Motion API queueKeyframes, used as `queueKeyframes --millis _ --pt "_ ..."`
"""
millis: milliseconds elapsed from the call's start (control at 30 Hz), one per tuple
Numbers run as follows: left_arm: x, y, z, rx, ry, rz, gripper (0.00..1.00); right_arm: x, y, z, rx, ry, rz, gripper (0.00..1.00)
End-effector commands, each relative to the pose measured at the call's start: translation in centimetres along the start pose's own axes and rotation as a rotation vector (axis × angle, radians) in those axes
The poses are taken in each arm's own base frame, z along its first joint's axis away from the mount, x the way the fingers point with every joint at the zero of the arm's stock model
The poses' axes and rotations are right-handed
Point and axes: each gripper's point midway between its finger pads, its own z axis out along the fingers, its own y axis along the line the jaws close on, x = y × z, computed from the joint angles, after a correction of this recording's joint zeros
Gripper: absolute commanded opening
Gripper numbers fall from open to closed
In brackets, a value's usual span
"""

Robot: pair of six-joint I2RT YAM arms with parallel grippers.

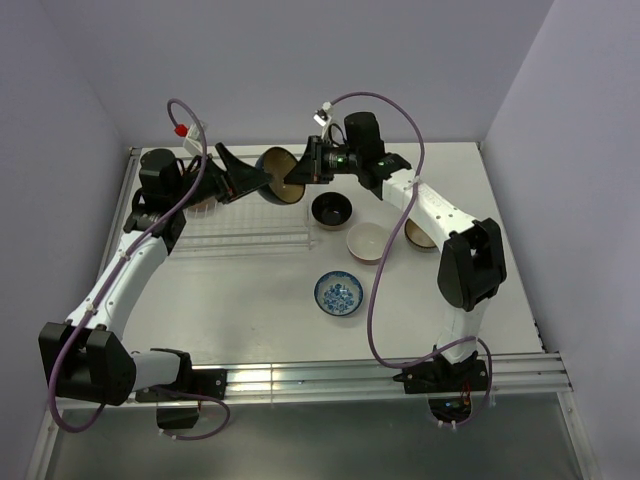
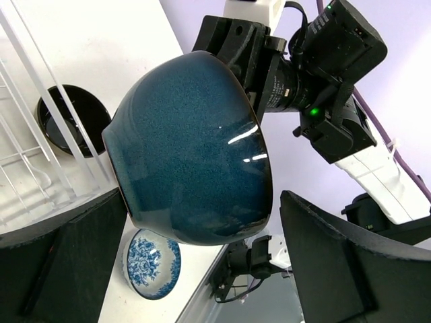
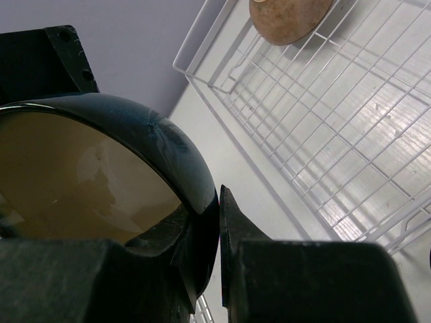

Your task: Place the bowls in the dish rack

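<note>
Dish rack on the worktop's far left holds one tan bowl. A dark-blue bowl hangs above the rack's right end, its rim pinched by the right claw. The left claw is spread wide either side of it. This looks like a handover, so the left must close before the right lets go.

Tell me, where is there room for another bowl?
Most of the rack is bare, beside the brown bowl in its corner. The table in front is bare too. Crowded: around the black bowl and white bowl.
</note>
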Motion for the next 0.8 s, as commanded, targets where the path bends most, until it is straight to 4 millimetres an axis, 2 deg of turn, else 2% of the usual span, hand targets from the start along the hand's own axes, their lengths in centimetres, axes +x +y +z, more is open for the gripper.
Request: queueKeyframes --millis 0,200,333,567,700,767 --pt "-1.2 -2.4 -0.5 0.064 -0.047 0.065 0.97 -2.0 3.0 -0.2 -0.06 -0.056 -0.077 0.0" --pt "-1.0 -2.5 -0.6 0.068 -0.037 0.067 0.92 -2.2 2.4 -0.1 -0.025 -0.064 -0.078 0.0" --pt "-1.0 -2.5 -0.6 0.066 -0.033 0.07 0.97 -2.2 2.1 -0.1 0.002 -0.066 -0.083 0.0" --pt "-1.2 -2.2 -0.4 0.058 -0.042 0.072 0.95 -2.0 1.8 0.2 0.021 -0.058 -0.088 0.0" --pt "-1.3 -1.8 -0.2 0.043 -0.044 0.073 0.92 -1.9 2.0 0.5 0.024 -0.05 -0.101 0.0" --pt "-1.3 -1.6 0.0 0.037 -0.044 0.075 0.86 -1.8 2.0 0.6 0.024 -0.046 -0.099 0.0"
